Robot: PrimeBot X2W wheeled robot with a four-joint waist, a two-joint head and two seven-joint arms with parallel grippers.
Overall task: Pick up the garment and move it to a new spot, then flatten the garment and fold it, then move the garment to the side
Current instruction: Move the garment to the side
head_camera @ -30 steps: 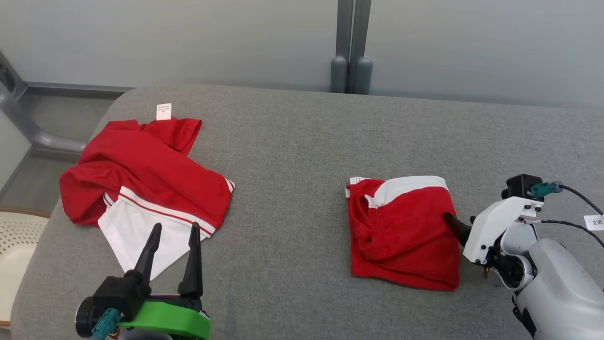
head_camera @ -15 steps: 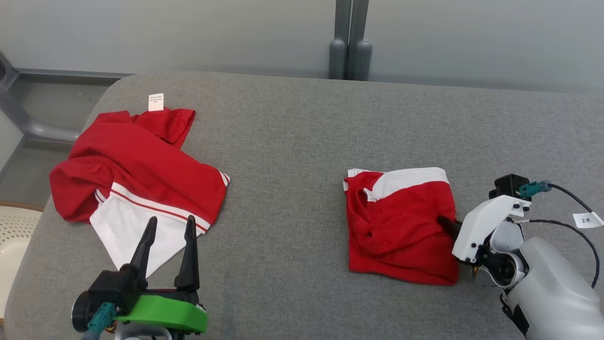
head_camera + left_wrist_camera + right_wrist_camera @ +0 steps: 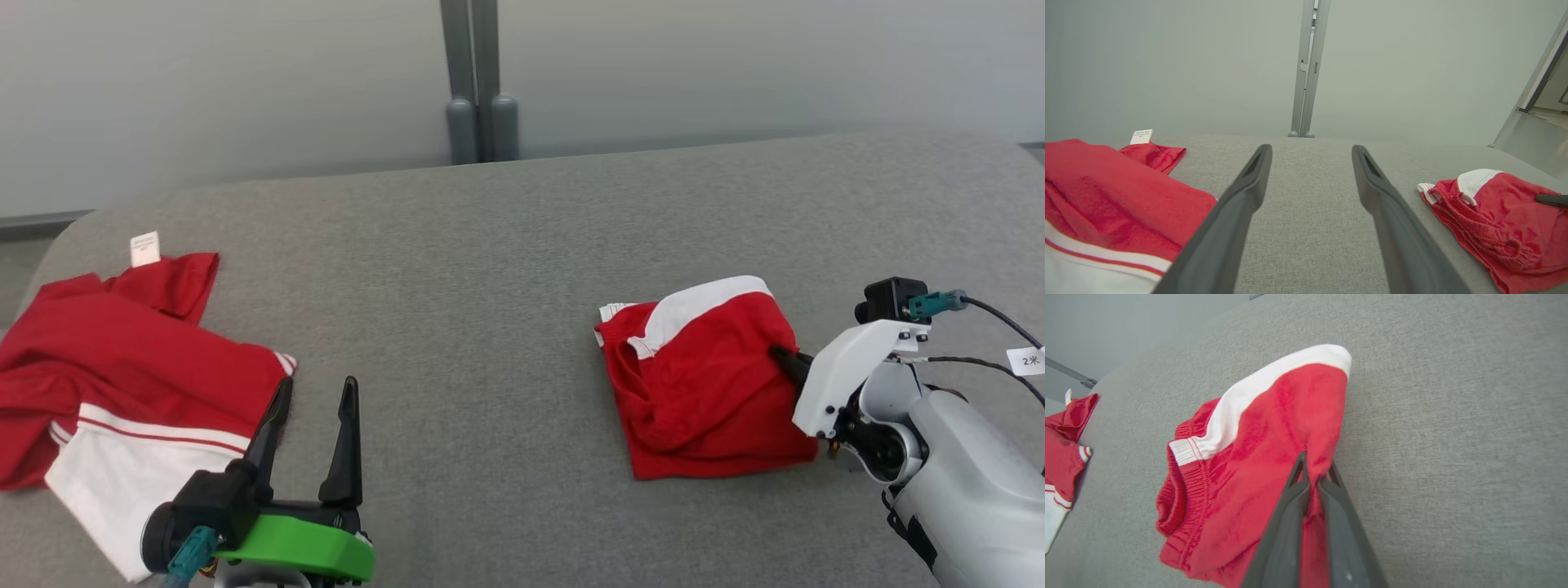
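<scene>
Head view, left to right: crumpled red-and-white fabric garment [image 3: 122, 384] lies loose on the grey cloth-covered counter [image 3: 506, 245], just left of the left hand [image 3: 317, 384]. Left hand hovers spread wide, holding nothing, likely parked clear of the job. Well to its right, the folded red shorts with a white band [image 3: 702, 384] lie flat. Right hand [image 3: 1316, 465] is clamped on their near-right edge, fabric bunched between the fingers. A low edge pinch probably lets it drag the stack sideways without unfolding. Reads as the final move-aside step.
</scene>
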